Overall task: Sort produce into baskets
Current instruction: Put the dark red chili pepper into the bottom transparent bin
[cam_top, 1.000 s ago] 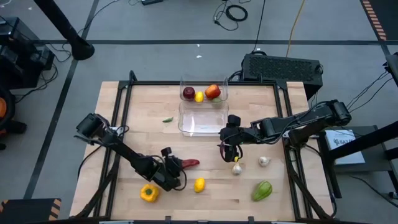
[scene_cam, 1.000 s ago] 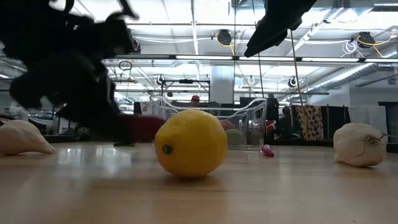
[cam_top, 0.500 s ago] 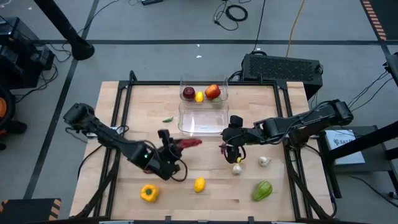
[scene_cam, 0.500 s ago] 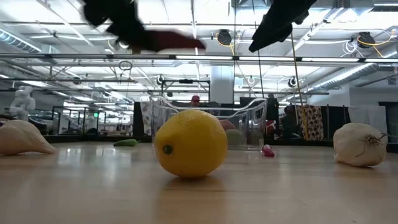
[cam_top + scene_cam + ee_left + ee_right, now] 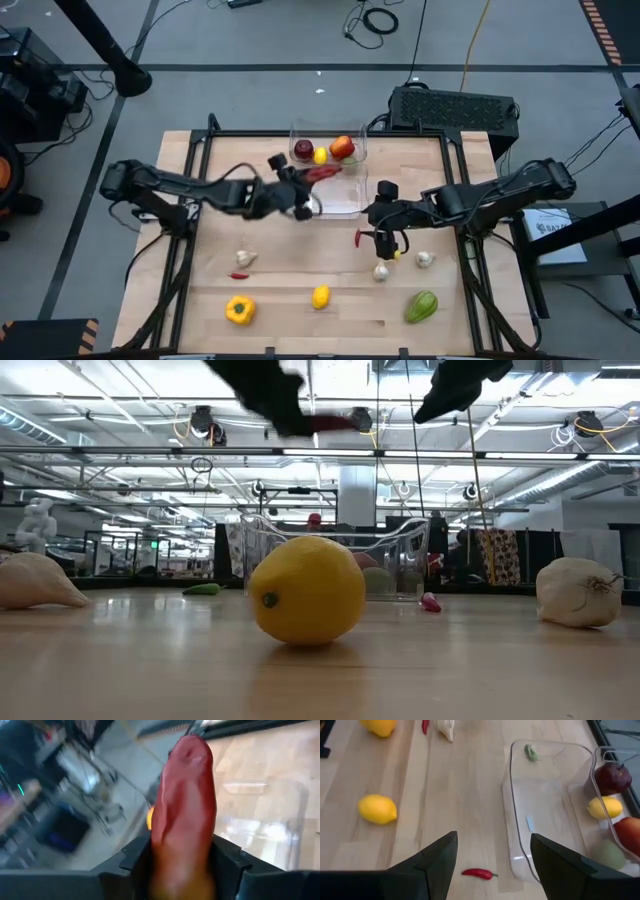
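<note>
Pepper [image 5: 182, 815], dark red, glossy, elongated

- The near clear bin [image 5: 325, 195] is open on top; the left gripper [image 5: 300, 195], clamped on a dark red pepper [image 5: 322, 172], hangs over its left edge.
- The far clear bin [image 5: 328, 140] is crowded by a dark apple [image 5: 303, 150], a lemon [image 5: 320, 155] and a red apple [image 5: 342, 148].
- The right gripper [image 5: 388, 240], fingers spread, blocks the table right of the near bin.
- The bare table [image 5: 285, 270] lies between a garlic bulb [image 5: 245, 258] and a small red chilli [image 5: 359, 237].
</note>
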{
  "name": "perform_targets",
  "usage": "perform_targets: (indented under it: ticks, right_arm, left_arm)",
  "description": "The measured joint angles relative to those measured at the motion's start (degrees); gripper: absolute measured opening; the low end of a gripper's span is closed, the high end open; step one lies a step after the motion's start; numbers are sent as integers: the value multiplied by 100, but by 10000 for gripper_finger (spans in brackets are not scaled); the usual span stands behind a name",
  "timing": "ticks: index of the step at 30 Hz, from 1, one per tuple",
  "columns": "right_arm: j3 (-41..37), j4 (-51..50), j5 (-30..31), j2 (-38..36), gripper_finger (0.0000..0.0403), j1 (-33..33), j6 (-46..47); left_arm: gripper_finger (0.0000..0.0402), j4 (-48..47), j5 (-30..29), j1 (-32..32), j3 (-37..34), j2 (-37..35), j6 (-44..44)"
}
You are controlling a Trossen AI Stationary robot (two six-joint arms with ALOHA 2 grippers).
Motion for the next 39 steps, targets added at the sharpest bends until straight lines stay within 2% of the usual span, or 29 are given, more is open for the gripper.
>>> perform_targets:
  ticks: [5, 8, 14, 22, 31, 39]
  right_arm:
    - [0, -211, 0, -147, 242, -24, -231]
    - [0, -147, 20, -166, 242, -91, -528]
    - [0, -205, 55, -164, 242, -272, -852]
    - [0, -620, 43, -175, 242, -422, -872]
    - [0, -654, 18, -178, 242, -426, -809]
    - [0, -625, 20, -178, 242, -426, -739]
  left_arm:
    - [157, -59, 902, 651, -116, 233, -1417]
    - [157, -57, 1225, 865, -119, 526, -1836]
    - [158, 215, 1259, 1032, -121, 1040, -2161]
    - [158, 41, 1331, 1156, -121, 1180, -2934]
    - [158, -845, 1453, 1135, -119, 1204, -3925]
    - [158, -1162, 1543, 1091, -119, 1213, -4037]
